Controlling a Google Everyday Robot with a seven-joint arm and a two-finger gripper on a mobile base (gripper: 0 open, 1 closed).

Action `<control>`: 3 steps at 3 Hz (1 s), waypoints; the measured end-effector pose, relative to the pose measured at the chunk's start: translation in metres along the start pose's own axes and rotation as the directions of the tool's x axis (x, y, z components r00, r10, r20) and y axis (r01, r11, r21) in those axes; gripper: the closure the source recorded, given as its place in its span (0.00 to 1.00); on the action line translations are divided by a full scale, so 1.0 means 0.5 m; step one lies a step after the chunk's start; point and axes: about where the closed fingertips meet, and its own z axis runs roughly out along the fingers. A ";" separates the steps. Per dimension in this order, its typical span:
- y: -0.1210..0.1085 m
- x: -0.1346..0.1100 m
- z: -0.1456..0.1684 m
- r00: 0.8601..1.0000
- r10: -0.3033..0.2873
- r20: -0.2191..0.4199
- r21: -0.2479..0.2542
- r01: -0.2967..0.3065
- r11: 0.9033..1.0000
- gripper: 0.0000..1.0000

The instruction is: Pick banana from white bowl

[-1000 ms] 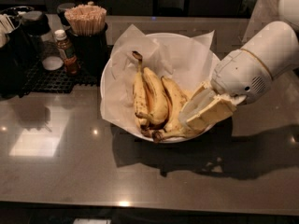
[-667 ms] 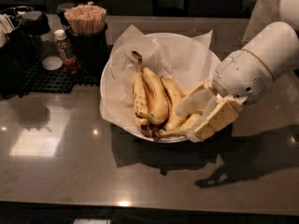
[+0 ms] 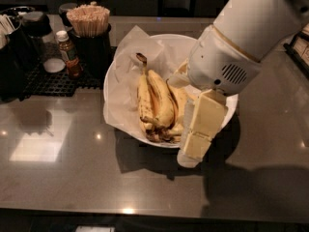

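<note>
Gripper [image 3: 195, 146] hangs pointing down over the right-front rim of the white bowl [image 3: 193, 37], its cream tip reaching below the rim line toward the countertop [image 3: 72, 173]; you can't tell from this angle whether it is spread or pressed together, and nothing shows as pinched in it. Your banana [image 3: 144, 96] lies inside the bowl on the crinkled paper liner [image 3: 126, 52], left side of the pile, dark stem pointing to the back, brown blotches along the skin. It touches the other bananas [image 3: 164, 103] packed just to its right, blackened tips bunched at the front of the bowl. The gripper sits over the right part of that pile, covering the rightmost fruit, apart from your banana with the others between. The big white arm housing [image 3: 227, 64] covers the bowl's right rim and part of the fruit. Edges for you: the paper stands up high on the left and back-left, above the rim; the front rim is low and exposed. A dark cup of wooden sticks [image 3: 89, 21] stands near the bowl's back-left edge, with a small brown bottle [image 3: 67, 52] on a black mat [image 3: 53, 81] further left. Open room: bare counter runs wide along the front and front-left of the bowl, and to the right of the gripper.
</note>
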 end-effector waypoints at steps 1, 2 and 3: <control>0.071 -0.096 -0.033 0.982 -0.021 -0.186 0.158 0.051 0.986 0.15; 0.080 -0.103 -0.049 0.974 0.008 -0.225 0.214 0.041 0.976 0.19; 0.080 -0.103 -0.049 0.974 0.008 -0.225 0.214 0.041 0.976 0.19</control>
